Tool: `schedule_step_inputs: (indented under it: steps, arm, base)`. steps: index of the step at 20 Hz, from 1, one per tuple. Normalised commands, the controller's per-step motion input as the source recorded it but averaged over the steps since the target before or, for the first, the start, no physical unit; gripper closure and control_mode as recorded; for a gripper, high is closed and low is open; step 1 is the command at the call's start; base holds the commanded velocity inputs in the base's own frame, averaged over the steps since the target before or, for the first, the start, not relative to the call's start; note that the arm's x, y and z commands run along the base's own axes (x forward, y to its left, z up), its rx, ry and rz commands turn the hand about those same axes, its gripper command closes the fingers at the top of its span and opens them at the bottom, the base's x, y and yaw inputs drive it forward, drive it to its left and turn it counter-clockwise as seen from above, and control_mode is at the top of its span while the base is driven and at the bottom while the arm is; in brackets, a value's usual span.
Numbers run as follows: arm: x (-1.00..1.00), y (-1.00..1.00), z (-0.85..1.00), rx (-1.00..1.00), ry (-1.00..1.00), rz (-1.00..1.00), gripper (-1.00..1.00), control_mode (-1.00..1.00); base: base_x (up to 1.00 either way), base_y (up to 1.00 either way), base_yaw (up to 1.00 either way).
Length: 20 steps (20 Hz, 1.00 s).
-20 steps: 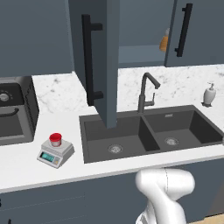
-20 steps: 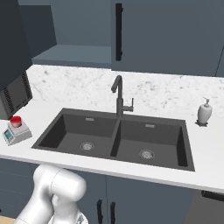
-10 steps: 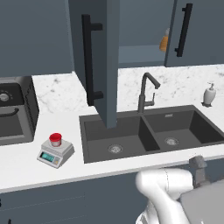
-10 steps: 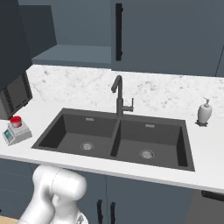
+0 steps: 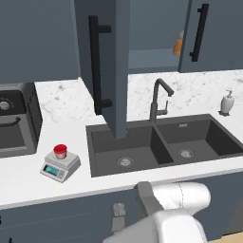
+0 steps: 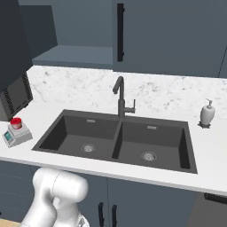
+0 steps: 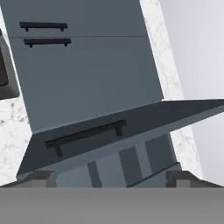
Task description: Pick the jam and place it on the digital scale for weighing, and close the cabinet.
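Jam point(image 5: 60, 151) sits on the scale point(image 5: 59, 166), so it's the open cabinet door point(image 5: 105, 66) next, and the gripper point(image 7: 107, 178), fingertips wide apart and empty, should push flat near the handle point(image 5: 96, 64), clear of the faucet point(image 5: 159, 98).

Arm point(image 5: 182, 201): glossy white casing, smooth and rounded, built from thick cylindrical links with domed ends. Dark grey gripper, with a small grey block-shaped finger beside it. Same arm point(image 6: 57, 195) in the right base view: bulbous white segments, softly shaded, no visible cables or screws, but a small dark marking low down.
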Motion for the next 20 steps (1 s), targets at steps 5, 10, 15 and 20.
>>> schedule_step_inputs:
  steps: [5, 10, 15, 20]
  arm:
    - [0.91, 1.00, -0.50, 0.03, 0.03, -0.09, -1.00, -1.00]
    - [0.66, 0.69, -0.29, 0.00, 0.06, -0.10, -1.00, -1.00]
    - [0.84, 0.61, -0.19, 0.01, -0.03, -0.08, -1.00, -1.00]
    - [0.95, 0.43, -0.04, 0.00, -0.05, -0.12, -1.00, -1.00]
  base:
    - [0.00, 0.00, 0.00]
    - [0.00, 0.00, 0.00]
    - [0.00, 0.00, 0.00]
    - [0.00, 0.00, 0.00]
